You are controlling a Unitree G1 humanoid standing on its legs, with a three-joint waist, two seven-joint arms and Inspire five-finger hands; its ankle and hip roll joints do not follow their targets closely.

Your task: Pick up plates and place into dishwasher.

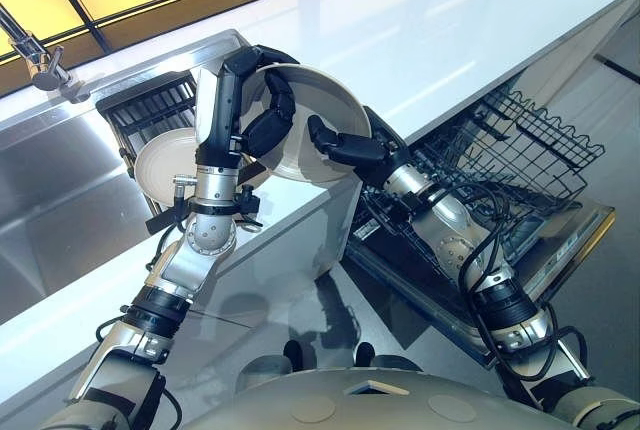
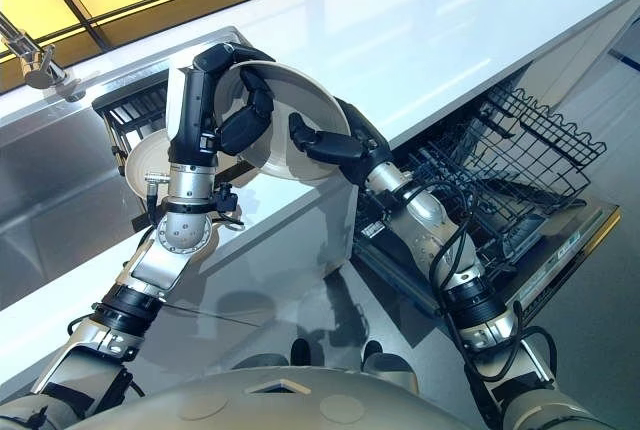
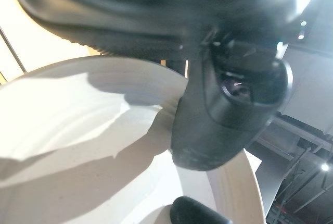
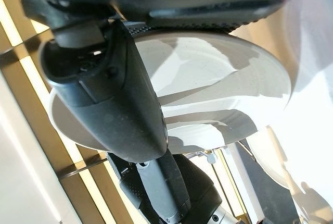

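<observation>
Both hands hold one plate [image 1: 315,120] up in the air, above the front edge of the white table [image 1: 440,40]. The plate is tipped up on its side, not flat. The left hand [image 1: 262,100] has its fingers behind the plate and its thumb on the plate's face. The right hand [image 1: 345,145] pinches the right rim, with its thumb [image 4: 109,88] lying across the plate's face. I think two hands are used so the smooth plate does not slip while it goes from one hand to the other. The right hand is the one nearer the dishwasher, so it makes sense for it to carry the plate there.

The dishwasher rack [image 1: 520,150] is pulled out on the open door, below the table's right end. Its wire slots stand up, so a plate tipped on its edge should slide in well.

A second plate [image 1: 165,165] stands in the dark drying rack [image 1: 150,105] at the sink [image 1: 60,200], near the table's left end. It stands on its edge there, which makes it easy to grab by the rim. The tap [image 1: 35,55] is at the back left corner.

Some things are hard to see. The left arm covers part of the second plate. The held plate hides part of the drying rack behind it. I cannot tell if more plates wait in there. The arm and cables hide much of the dishwasher rack.
</observation>
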